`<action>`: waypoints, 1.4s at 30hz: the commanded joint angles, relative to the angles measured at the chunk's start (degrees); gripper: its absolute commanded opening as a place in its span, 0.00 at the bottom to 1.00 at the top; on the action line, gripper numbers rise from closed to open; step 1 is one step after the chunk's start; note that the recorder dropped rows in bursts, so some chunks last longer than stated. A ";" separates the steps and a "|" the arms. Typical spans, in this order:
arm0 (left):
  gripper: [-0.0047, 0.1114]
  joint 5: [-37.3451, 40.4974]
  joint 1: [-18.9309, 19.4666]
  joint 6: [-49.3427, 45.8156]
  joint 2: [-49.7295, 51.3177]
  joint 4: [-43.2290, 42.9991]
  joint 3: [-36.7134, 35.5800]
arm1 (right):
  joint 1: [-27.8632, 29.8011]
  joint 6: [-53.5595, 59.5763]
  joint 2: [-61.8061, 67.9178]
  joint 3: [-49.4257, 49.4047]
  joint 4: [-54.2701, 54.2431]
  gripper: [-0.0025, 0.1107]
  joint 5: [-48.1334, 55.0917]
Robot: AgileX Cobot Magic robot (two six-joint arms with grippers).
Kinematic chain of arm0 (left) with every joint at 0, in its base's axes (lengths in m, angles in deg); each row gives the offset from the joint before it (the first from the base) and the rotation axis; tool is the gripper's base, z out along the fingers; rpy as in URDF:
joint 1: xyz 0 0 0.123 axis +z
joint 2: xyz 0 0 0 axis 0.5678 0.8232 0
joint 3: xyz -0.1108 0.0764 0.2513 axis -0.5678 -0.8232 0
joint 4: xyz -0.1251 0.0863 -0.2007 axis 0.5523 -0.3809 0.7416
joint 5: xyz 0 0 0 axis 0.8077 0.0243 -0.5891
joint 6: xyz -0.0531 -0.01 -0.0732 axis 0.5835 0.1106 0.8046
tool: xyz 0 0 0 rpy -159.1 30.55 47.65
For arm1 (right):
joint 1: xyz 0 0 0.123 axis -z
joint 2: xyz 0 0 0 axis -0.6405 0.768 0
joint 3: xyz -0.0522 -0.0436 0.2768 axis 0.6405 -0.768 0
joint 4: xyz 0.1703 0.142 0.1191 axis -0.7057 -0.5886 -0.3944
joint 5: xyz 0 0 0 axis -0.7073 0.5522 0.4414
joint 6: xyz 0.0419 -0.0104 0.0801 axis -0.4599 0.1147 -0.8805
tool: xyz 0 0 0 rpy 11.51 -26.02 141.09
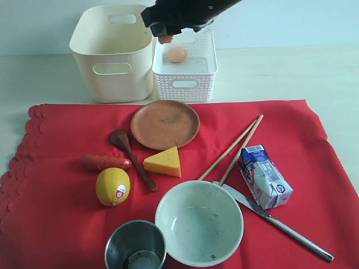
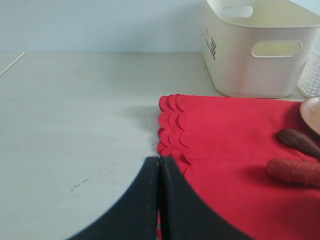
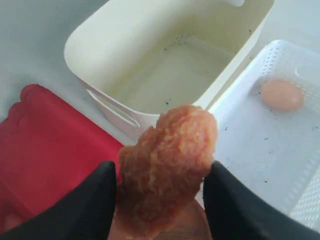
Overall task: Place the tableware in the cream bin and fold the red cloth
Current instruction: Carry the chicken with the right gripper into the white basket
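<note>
A lumpy orange-brown fried food piece (image 3: 167, 170), pinched in my right gripper (image 3: 161, 167), hangs over the white perforated plastic basket (image 3: 250, 150) near its edge. My left gripper (image 2: 159, 161) is pressed together.

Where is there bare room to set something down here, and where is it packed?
Bare: the table right of the white basket; the red cloth in its far right corner, beyond the chopsticks and milk carton; the strip left of the plate. Crowded: the near middle, around bowl, cup, lemon and cheese.
</note>
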 commanded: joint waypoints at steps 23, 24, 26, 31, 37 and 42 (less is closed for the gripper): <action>0.04 -0.39 0.17 0.16 -0.38 0.00 -0.21 | 4.16 -31.52 22.85 17.46 19.69 0.02 -2.36; 0.04 -0.39 0.17 0.16 -0.38 0.00 -0.21 | 4.81 -32.86 23.40 17.46 19.69 0.02 -2.46; 0.04 -0.39 0.17 0.16 -0.38 0.00 -0.21 | 5.80 -34.44 24.23 17.46 19.07 0.02 -2.98; 0.04 -0.39 0.17 0.16 -0.38 0.00 -0.21 | 5.92 -34.44 24.73 17.46 17.60 0.10 -4.06; 0.04 -0.39 0.17 0.16 -0.38 0.00 -0.21 | 5.92 -34.32 24.73 17.46 17.72 0.34 -3.85; 0.04 -0.39 0.17 0.26 -0.38 0.00 -0.21 | 5.92 -34.32 24.37 17.46 17.72 0.51 -1.29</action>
